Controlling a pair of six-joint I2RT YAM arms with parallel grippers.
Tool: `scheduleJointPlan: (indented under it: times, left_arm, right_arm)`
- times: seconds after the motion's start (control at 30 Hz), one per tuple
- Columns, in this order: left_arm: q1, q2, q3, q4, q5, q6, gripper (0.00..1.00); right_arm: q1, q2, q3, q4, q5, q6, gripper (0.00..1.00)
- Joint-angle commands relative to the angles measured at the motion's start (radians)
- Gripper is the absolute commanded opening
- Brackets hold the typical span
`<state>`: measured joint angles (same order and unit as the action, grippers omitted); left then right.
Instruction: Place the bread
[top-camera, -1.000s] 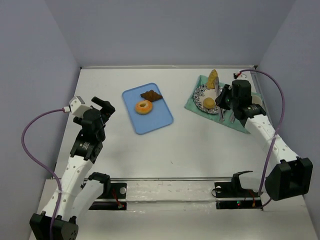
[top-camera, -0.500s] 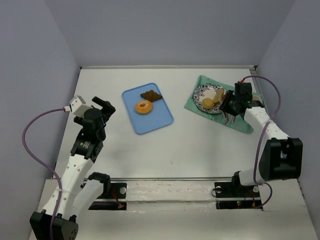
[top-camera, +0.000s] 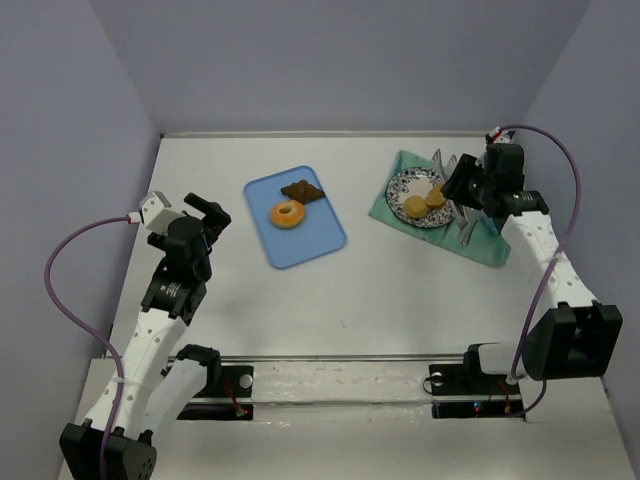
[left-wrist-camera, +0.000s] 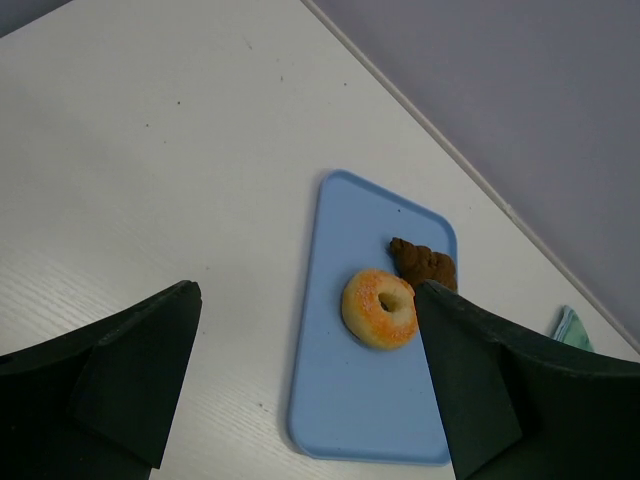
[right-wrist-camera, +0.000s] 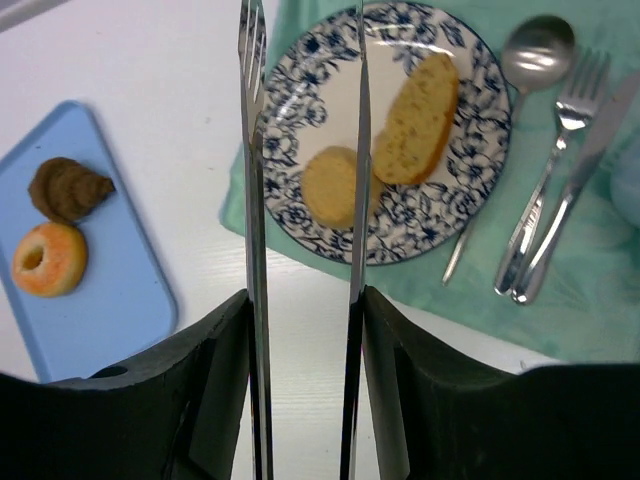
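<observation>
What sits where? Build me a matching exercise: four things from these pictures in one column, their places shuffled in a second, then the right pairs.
Column one:
1. donut
2. bread slice
3. spoon
4. tongs

Column two:
A. on the patterned plate
B. in the right gripper
C. on the blue tray
D. on the green cloth, beside the plate

Pairs: 1-C, 2-A, 3-D, 4-B

Bright, even overhead light, soft shadows, sharp focus, slight glare on the spoon (right-wrist-camera: 538, 52).
</observation>
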<state>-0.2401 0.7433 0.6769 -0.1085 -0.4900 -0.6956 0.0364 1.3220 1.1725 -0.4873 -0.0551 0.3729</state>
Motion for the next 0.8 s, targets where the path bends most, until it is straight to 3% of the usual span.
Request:
scheduleJointPlan:
  times: [0.0,0.27,0.53,0.77]
  left_arm:
    - [0.005,-0.005,-0.005,0.043,-0.024,0.008,0.99]
    - [0.005,-0.01,-0.01,0.043,-0.033,-0.005,0.99]
    - [0.005,0.044,0.004,0.047,-0.048,0.001,0.99]
    - [0.005,0.088,0.018,0.053,-0.056,0.002,0.99]
  right_arm:
    - [0.087,0.048,0.107,0.099,-0.111,-0.086,0.51]
    - [0.344,0.419,0.364,0.199,0.105,-0.078,0.51]
    - [0.428,0.934,0.754,0.194,0.273,-0.012,0.52]
    - [0.46,1.053,0.794,0.177,0.331,0.098,0.57]
